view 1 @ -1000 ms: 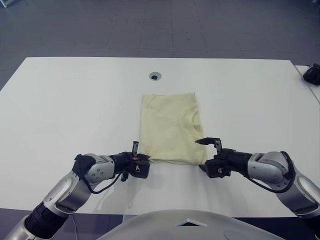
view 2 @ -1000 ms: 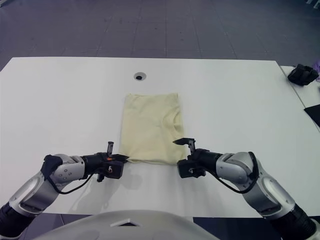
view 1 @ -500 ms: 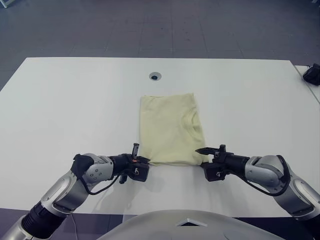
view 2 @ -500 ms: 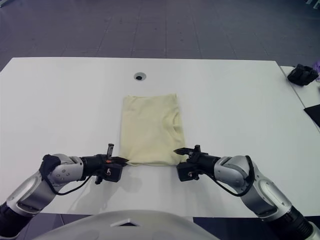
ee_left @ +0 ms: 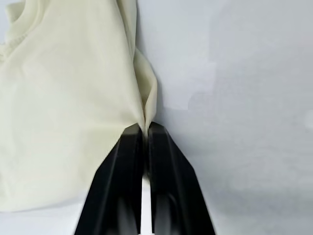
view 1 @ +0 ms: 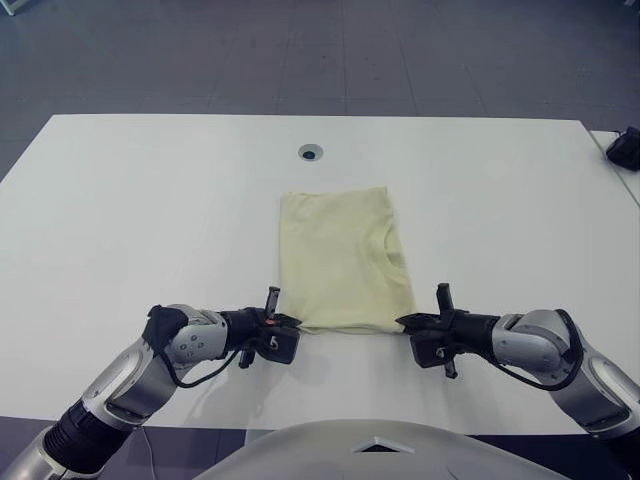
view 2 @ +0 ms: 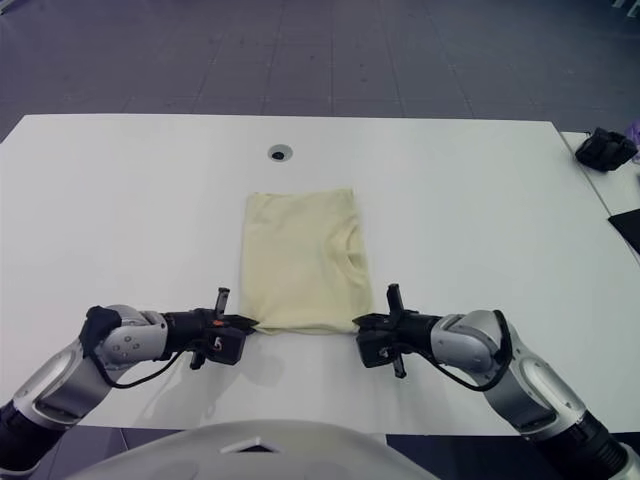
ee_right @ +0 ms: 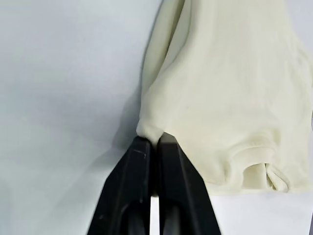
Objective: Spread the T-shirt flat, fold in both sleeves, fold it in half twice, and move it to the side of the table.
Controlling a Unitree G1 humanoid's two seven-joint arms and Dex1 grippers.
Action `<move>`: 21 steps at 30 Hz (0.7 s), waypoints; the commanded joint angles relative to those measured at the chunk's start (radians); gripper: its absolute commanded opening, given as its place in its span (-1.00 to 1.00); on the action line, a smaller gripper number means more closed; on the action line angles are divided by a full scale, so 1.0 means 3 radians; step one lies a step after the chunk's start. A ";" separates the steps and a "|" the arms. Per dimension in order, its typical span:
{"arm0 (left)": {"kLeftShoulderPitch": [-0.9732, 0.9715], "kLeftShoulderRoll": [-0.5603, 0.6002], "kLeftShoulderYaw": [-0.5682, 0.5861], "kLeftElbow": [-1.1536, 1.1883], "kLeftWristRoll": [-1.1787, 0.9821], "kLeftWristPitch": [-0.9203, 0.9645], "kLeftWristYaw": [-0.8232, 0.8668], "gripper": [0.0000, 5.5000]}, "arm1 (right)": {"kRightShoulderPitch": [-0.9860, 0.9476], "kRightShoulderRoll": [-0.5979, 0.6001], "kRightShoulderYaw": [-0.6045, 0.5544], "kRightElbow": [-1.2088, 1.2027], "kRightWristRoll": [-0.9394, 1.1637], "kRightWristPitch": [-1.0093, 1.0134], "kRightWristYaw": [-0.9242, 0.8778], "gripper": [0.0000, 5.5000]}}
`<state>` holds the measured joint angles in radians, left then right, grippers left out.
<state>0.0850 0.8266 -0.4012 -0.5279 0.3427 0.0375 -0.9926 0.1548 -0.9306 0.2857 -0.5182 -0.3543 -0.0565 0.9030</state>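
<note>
A pale yellow T-shirt (view 1: 343, 257) lies folded into a narrow rectangle in the middle of the white table (view 1: 120, 200), its collar toward the right side. My left gripper (view 1: 292, 322) is shut on the shirt's near left corner; the left wrist view shows the fingers (ee_left: 129, 161) pinching a fold of the T-shirt (ee_left: 68, 88). My right gripper (view 1: 403, 322) is shut on the near right corner, and in the right wrist view its fingers (ee_right: 168, 166) clamp the edge of the T-shirt (ee_right: 225, 93). Both grippers sit low at the table surface near the front edge.
A round cable hole (view 1: 311, 152) lies in the table beyond the shirt. A dark object (view 2: 603, 148) rests on a neighbouring surface at the far right. Wide bare table stretches to the left and right of the shirt.
My right gripper, open above the shirt's near right corner a second ago, has dropped and shut on that corner. The left gripper has stayed put on its corner.
</note>
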 commanded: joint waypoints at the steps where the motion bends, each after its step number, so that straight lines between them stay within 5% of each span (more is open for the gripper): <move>1: 0.0002 0.0079 0.0042 -0.0174 -0.0307 0.0154 -0.0243 -1.00 | 0.0015 -0.0027 -0.0092 -0.0198 0.0419 0.0278 0.0278 -1.00; 15: -0.0011 0.0432 0.0304 -0.0349 -0.1168 0.0574 -0.0768 -1.00 | 0.0217 -0.0421 -0.0307 -0.0678 0.1413 0.1295 0.0957 -1.00; 21: -0.0342 0.0336 0.0487 -0.0292 -0.1663 0.0857 -0.0839 -1.00 | -0.0166 -0.0350 -0.0593 -0.0803 0.2096 0.1914 0.0981 -1.00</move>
<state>0.0472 0.9320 -0.2927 -0.6249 -0.0907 0.2567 -1.2289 0.1842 -1.0441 0.1571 -0.7375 0.1907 0.4437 1.1979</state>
